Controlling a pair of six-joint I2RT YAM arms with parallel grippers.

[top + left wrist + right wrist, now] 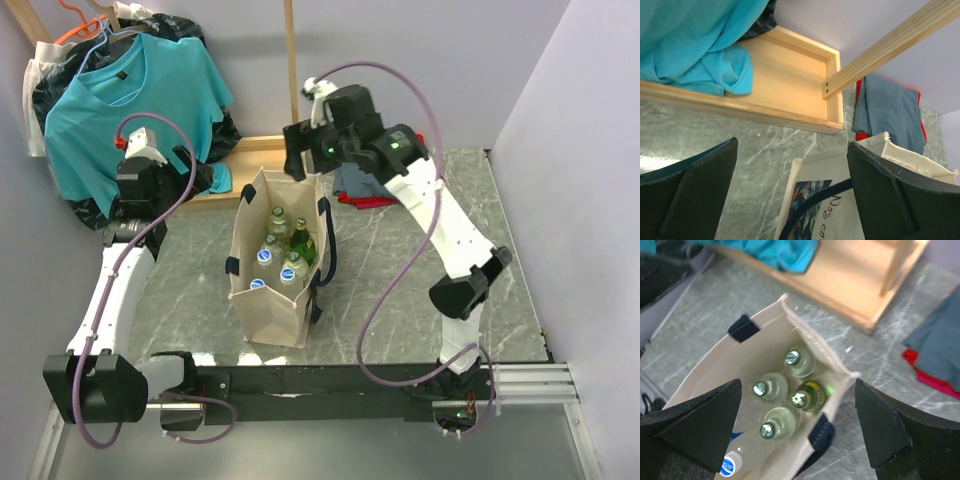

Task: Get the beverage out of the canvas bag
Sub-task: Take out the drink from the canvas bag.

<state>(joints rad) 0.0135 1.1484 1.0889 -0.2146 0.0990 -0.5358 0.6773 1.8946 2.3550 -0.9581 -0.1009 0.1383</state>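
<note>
Right now the canvas bag (pixel 268 295) stands upright and open-mouthed in the middle of the grey marbled table (pixel 400 280), between the two arms. Inside it the drinks stand upright, packed close together: a green bottle (pixel 808 395) with a yellow label toward the bag's right side, clear bottles (pixel 771 387) with green caps beside it, and blue-capped bottles (pixel 263 256) toward the near end.

The right gripper (pixel 797 407) hangs above the bag's mouth, its fingers spread wide and holding nothing — no finger touches a bottle or the canvas. The left gripper (pixel 792 170) is released too, fingers wide apart with nothing between them, raised off to the left of the bag and looking down over its printed side.

Behind the bag lies a shallow wooden tray (pixel 790 80), with the hem of a teal shirt (pixel 120 100) draped into its left end. A grey-blue cloth (pixel 355 182) lies over something red at the back of the table, under the right arm's wrist.
</note>
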